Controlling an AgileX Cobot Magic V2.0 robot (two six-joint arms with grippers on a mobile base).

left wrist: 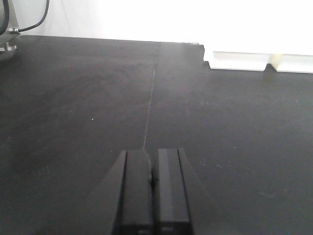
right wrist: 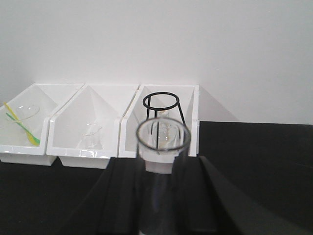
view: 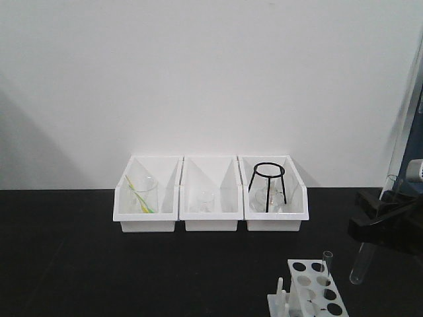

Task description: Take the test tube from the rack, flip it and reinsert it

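My right gripper [view: 372,223] is shut on a test tube [view: 360,264] at the right edge of the front view. It holds the tube tilted, round bottom down and left, open rim up, a little right of and above the rack [view: 316,295]. In the right wrist view the tube's open rim [right wrist: 162,147] stands out between the black fingers [right wrist: 124,196] of the gripper [right wrist: 161,196]. A second tube [view: 326,263] stands upright in a back hole of the white rack. My left gripper [left wrist: 152,169] is shut and empty over the black table; the front view does not show it.
Three white open-front bins stand in a row against the back wall. The left one [view: 147,198] holds a beaker and a yellow-green stick, the middle one [view: 210,201] a small beaker, the right one [view: 272,195] a black wire stand and glassware. The table top [view: 79,264] is black.
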